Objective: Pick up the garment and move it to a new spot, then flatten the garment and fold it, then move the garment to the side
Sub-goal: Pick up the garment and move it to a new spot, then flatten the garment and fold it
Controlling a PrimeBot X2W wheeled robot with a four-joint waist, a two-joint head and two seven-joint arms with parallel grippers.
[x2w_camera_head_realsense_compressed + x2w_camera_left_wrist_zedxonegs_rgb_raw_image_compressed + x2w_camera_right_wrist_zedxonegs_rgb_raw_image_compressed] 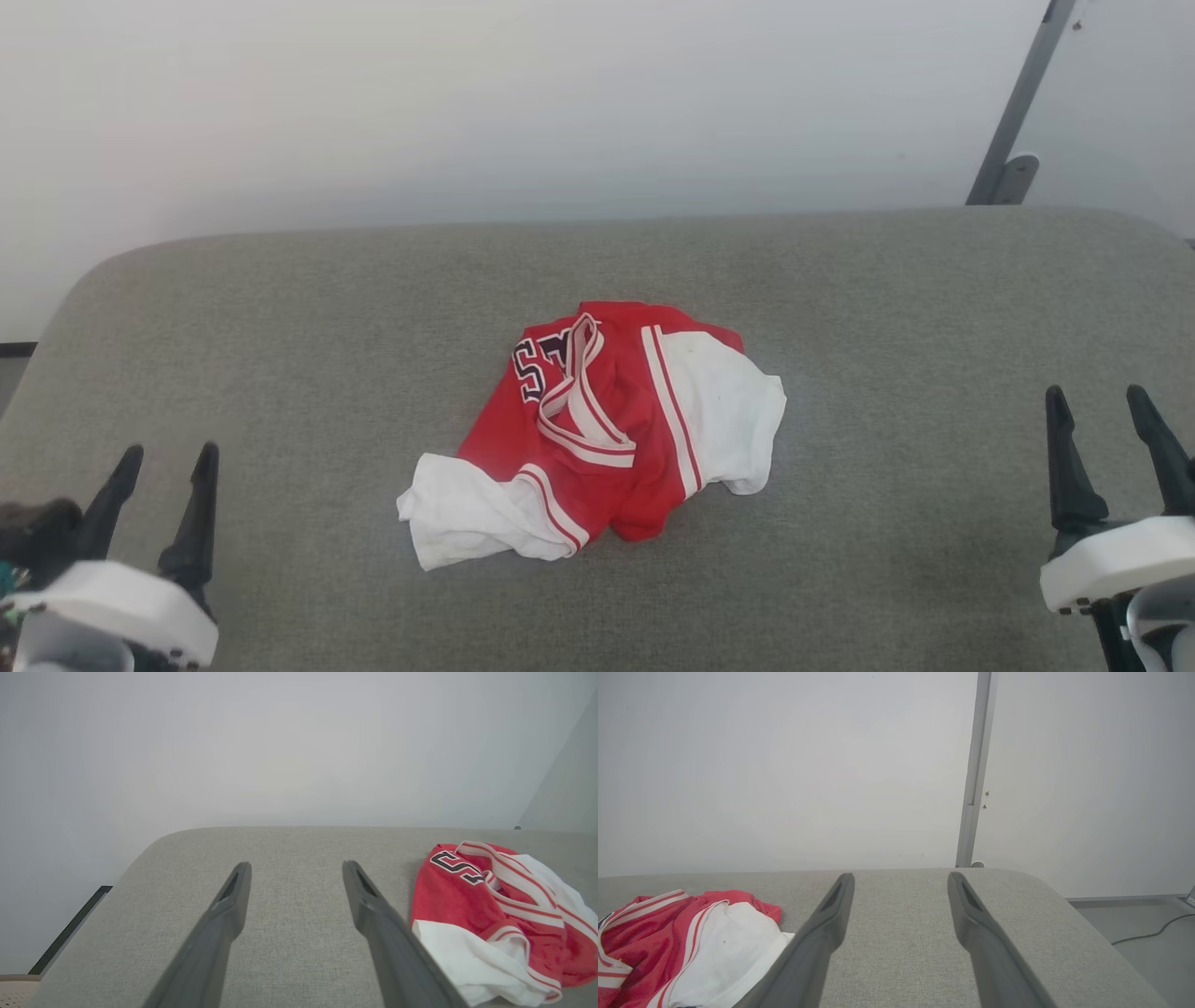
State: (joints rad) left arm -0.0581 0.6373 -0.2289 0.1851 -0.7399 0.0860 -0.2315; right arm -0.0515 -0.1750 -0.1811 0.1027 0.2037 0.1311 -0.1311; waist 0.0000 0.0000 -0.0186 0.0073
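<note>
Inward of both jaw pairs, well apart from each: garment [597, 429], crumpled on grey cushion [280, 317]. Keep left gripper [173, 450] and right gripper [1094, 392] spread and empty as now; bring one inward, pinch a raised fold — probably several layers — lift clear.

There are 1 garment [597, 439], 1 grey padded surface [280, 308], 1 left gripper [173, 450] and 1 right gripper [1094, 392], 2 fingers [1064, 467] each.

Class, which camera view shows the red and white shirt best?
The head view: the whole garment lies crumpled, both white sleeves visible. The left wrist view shows it sideways, clipped at the right edge. The right wrist view catches one white sleeve and some red, cropped at the corner.
</note>
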